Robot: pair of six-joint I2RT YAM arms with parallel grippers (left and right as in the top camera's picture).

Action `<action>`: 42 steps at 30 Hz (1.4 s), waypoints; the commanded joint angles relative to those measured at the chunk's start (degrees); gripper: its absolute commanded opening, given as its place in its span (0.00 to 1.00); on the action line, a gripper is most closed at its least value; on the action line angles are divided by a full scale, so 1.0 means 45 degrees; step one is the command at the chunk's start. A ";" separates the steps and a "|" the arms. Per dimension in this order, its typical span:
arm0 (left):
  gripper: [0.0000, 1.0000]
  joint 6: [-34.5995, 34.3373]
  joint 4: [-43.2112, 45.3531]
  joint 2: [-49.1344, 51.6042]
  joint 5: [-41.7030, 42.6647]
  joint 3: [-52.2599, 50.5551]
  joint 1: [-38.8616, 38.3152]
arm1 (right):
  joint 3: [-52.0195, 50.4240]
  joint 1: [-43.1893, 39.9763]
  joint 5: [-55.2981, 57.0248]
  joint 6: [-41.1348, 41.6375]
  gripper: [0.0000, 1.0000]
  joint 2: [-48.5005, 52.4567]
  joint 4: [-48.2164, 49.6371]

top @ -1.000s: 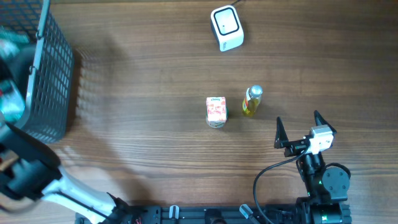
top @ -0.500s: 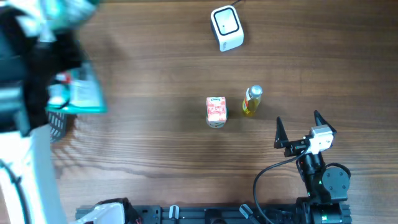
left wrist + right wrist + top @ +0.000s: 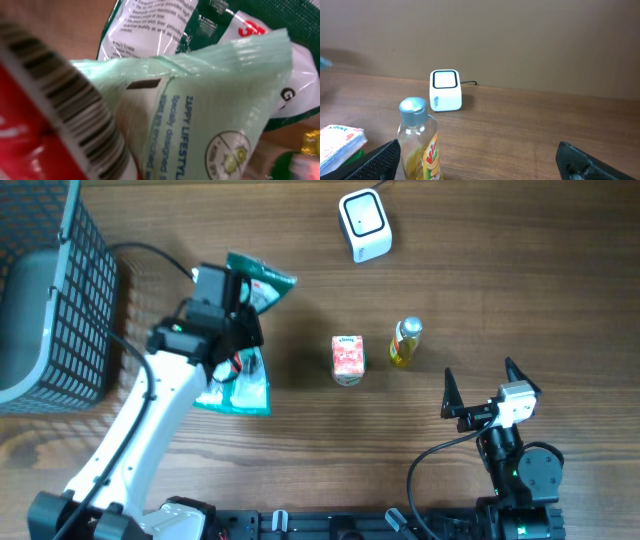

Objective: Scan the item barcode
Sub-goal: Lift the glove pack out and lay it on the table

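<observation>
Brown wooden counter fills the overhead view. At lower right, the right end effector stands wide apart. Beyond it are a bottle and a carton. Left of centre, the left end effector is clamped on a green packet. Only its wrist view shows a blurred barcode, and its fingers are hidden there. The scanner sits farthest, at top centre.

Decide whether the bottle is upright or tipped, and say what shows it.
Upright. In the right wrist view the bottle stands on the table with its grey cap on top.
</observation>
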 commanded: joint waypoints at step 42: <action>1.00 0.0189 0.1715 0.0704 -0.0826 -0.1467 -0.0068 | -0.0015 -0.0102 0.0126 0.0180 1.00 -0.0107 0.0039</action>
